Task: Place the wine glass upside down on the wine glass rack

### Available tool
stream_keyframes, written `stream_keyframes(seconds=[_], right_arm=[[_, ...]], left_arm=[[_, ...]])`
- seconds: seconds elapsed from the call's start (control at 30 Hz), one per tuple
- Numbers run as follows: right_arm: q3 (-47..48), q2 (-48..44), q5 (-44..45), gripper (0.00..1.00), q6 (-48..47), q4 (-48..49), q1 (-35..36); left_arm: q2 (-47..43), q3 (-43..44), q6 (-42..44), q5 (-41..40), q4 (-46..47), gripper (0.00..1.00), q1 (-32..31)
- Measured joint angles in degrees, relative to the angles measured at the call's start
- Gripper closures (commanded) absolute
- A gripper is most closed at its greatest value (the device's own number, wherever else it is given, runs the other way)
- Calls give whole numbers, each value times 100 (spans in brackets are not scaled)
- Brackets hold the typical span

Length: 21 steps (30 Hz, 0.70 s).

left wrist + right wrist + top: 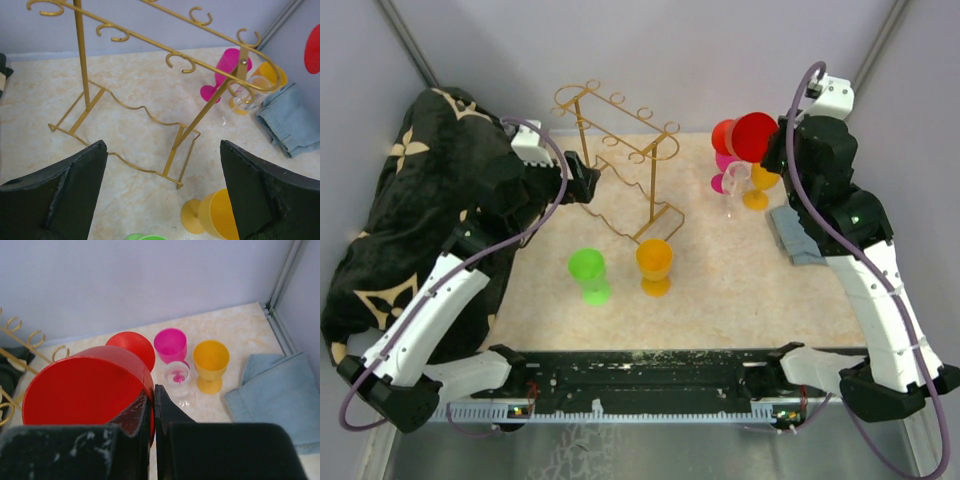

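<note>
Top external view showed the right end effector (pixel 767 150) clenched on the rim of a red wine glass (pixel 753 135), held tilted over a cluster of other glasses at the far right of the desk (pixel 720 290). It was well apart from the gold wine glass rack (pixel 651 200), which stood upright at the far centre. The left end effector (pixel 590 183) hung released beside the rack's left side, fingers (pixel 80 190) spread wide. A green glass (pixel 587 268) and an orange glass (pixel 654 262) stood just in front of the rack.
</note>
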Motion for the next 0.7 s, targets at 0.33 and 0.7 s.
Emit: stream_keyframes(seconds=[0.33, 0.7], right_arm=[[-962, -48, -299, 100, -109, 2317, 2], [-1121, -44, -2509, 100, 1266, 4301, -754]], left_arm=[[50, 754, -160, 577, -39, 1, 0], [236, 1309, -223, 984, 28, 0, 0]])
